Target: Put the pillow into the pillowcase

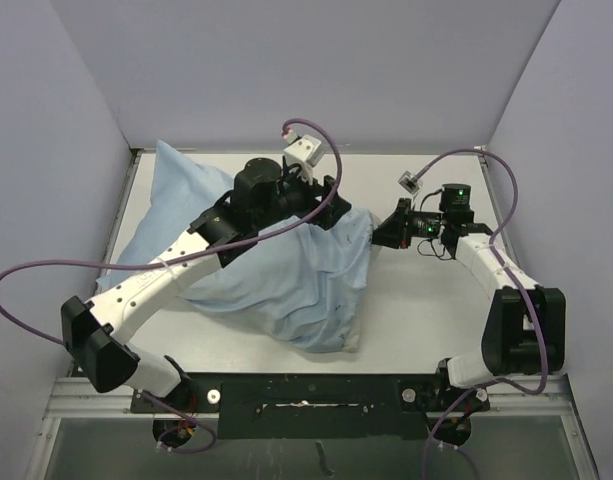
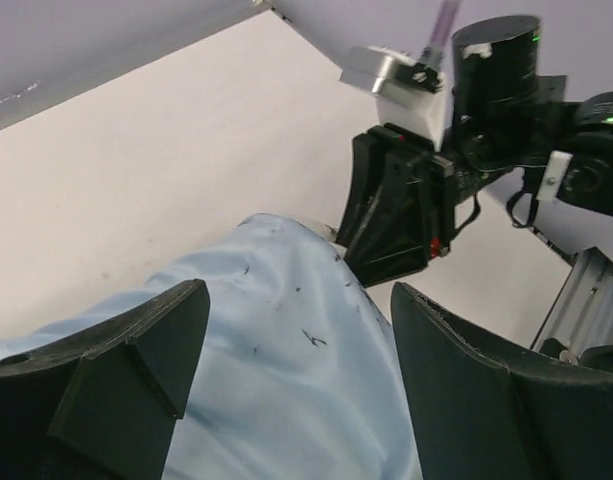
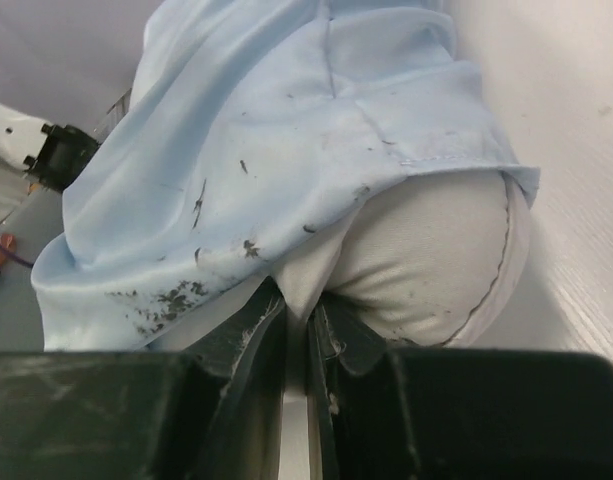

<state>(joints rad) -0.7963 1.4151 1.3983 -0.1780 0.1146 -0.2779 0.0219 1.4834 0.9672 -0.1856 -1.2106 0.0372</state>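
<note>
The light-blue pillowcase [image 1: 276, 280] lies bunched in the middle of the table and covers most of the pillow. The off-white pillow [image 3: 436, 250] bulges out under the pillowcase's hemmed edge [image 3: 266, 130]. My right gripper [image 3: 308, 300] is shut on a pinch of the pillow's fabric at that exposed end; it sits at the pillowcase's right edge [image 1: 381, 232]. My left gripper [image 2: 301, 330] is open, its jaws wide apart just above the speckled pillowcase [image 2: 286, 380], close to the right gripper [image 2: 391, 240]. In the top view the left gripper [image 1: 331, 205] is over the cloth's far right part.
The white table [image 1: 426, 320] is walled by grey panels on the left, back and right. The metal rail [image 1: 316, 400] with the arm bases runs along the near edge. Purple cables loop over both arms [image 1: 36, 275].
</note>
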